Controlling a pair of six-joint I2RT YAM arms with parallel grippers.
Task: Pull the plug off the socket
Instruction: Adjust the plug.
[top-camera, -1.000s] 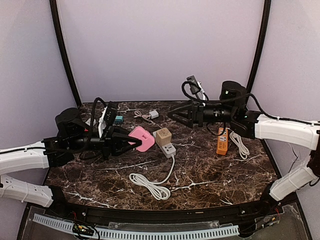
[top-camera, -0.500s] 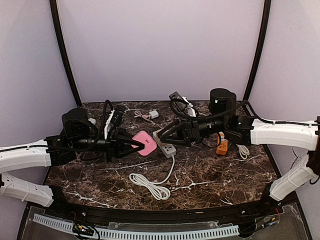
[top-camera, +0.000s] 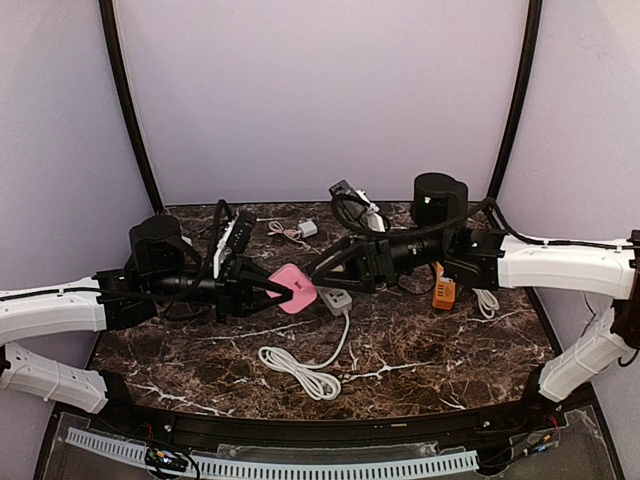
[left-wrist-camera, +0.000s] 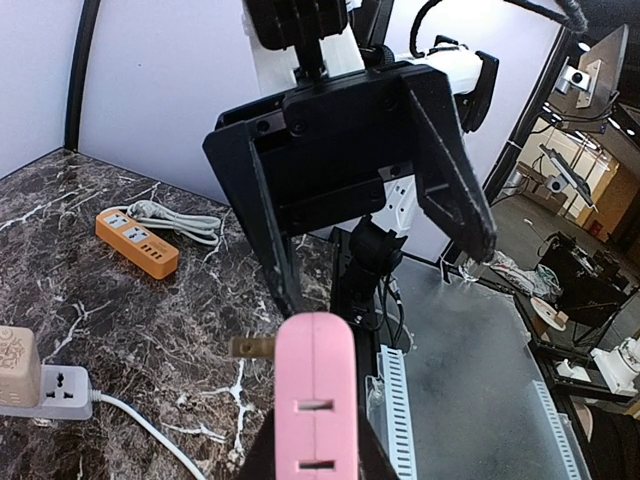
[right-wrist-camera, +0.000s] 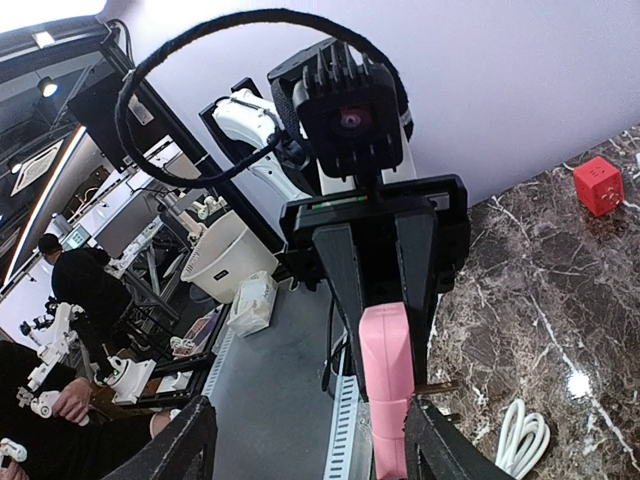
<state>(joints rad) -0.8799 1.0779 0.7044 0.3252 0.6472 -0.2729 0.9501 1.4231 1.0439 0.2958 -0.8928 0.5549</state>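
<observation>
My left gripper (top-camera: 268, 290) is shut on a pink plug adapter (top-camera: 296, 288) and holds it above the table. In the left wrist view the adapter (left-wrist-camera: 314, 400) shows two slots on its face and a brass prong (left-wrist-camera: 251, 348) sticking out sideways. My right gripper (top-camera: 318, 274) is open and faces it closely, with its fingers (left-wrist-camera: 452, 165) spread on either side of the adapter's far end. In the right wrist view the adapter (right-wrist-camera: 385, 380) sits between the left gripper's black fingers (right-wrist-camera: 338, 275), just in front of my own jaws (right-wrist-camera: 315, 445).
A grey power strip (top-camera: 336, 298) with a beige cube plug (left-wrist-camera: 14, 362) lies under the right gripper, its white cable (top-camera: 300, 366) coiled in front. An orange power strip (top-camera: 444, 288) lies at the right. Small chargers (top-camera: 306, 229) lie at the back.
The right gripper has moved left and down from the back right to the pink adapter. The left gripper has carried the adapter a little to the right, toward it.
</observation>
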